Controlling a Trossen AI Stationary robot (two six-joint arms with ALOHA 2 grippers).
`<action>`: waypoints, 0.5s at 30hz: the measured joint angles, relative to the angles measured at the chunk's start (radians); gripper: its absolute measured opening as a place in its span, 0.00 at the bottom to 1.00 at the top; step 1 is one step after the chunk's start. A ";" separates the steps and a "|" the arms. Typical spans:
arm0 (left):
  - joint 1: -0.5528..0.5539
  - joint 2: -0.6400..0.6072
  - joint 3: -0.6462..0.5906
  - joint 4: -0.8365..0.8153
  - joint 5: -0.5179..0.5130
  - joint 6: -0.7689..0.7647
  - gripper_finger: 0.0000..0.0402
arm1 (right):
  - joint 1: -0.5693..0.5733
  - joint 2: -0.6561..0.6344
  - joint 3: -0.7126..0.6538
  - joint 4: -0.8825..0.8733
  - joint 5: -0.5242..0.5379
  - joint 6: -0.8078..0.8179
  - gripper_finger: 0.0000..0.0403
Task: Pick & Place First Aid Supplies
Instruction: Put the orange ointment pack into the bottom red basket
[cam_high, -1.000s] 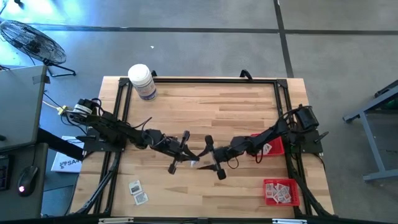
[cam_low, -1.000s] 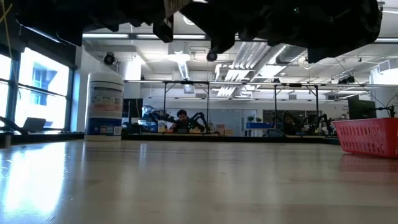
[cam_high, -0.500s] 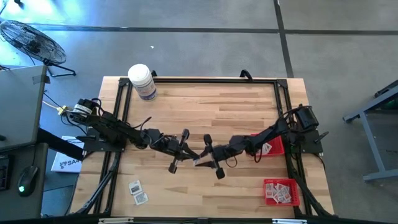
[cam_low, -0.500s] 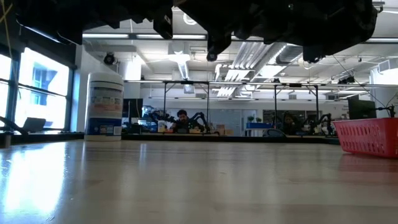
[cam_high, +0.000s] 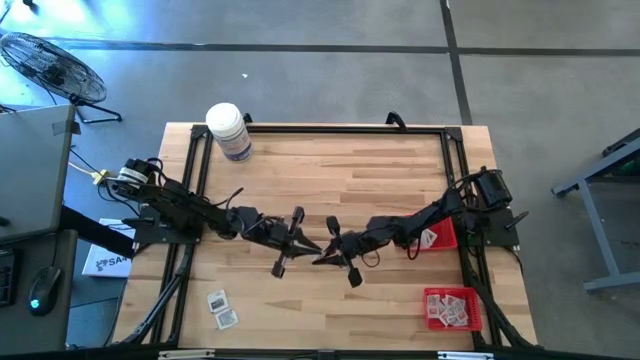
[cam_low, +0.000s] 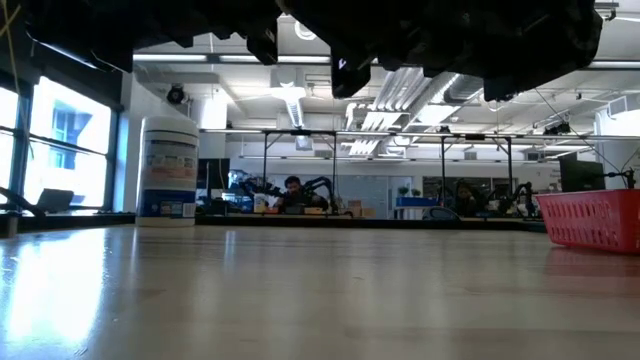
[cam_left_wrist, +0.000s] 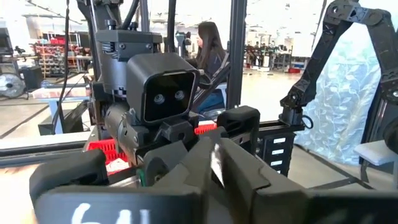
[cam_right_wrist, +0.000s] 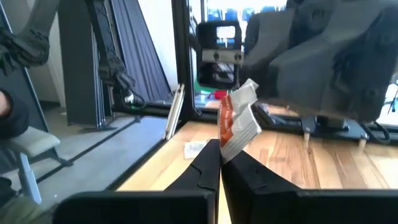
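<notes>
Wooden planks of the table (cam_high: 330, 175) carry both dark arms, which meet nose to nose a little nearer the front edge than the table's middle. In the right wrist view the right gripper (cam_right_wrist: 219, 163) has its fingers pressed together on the lower edge of a crumpled white-and-red first aid packet (cam_right_wrist: 238, 122), held upright just in front of the left arm's camera housing. The left gripper (cam_high: 291, 243) sits just beside it, well away from the white bottle (cam_high: 229, 131), which stands at the table's far left corner; in the left wrist view its fingers (cam_left_wrist: 186, 163) close on a thin pale edge, seemingly the same packet, though I cannot tell whether they truly pinch it. Two loose packets (cam_high: 222, 308) lie near the table's front left edge, well apart from both grippers. One red mesh basket (cam_high: 451, 308) holding packets sits at the front right corner, and another red basket (cam_high: 437, 236) lies beside the right arm.
</notes>
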 joint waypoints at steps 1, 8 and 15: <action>0.000 0.000 0.000 -0.004 0.000 -0.001 0.10 | 0.000 0.000 0.000 -0.011 0.000 0.001 0.01; 0.000 -0.079 0.001 -0.104 0.000 -0.026 0.33 | 0.000 0.000 0.000 -0.092 0.057 0.023 0.00; 0.000 -0.240 0.001 -0.470 -0.001 -0.080 0.45 | 0.009 -0.105 0.030 -0.550 0.287 0.044 0.00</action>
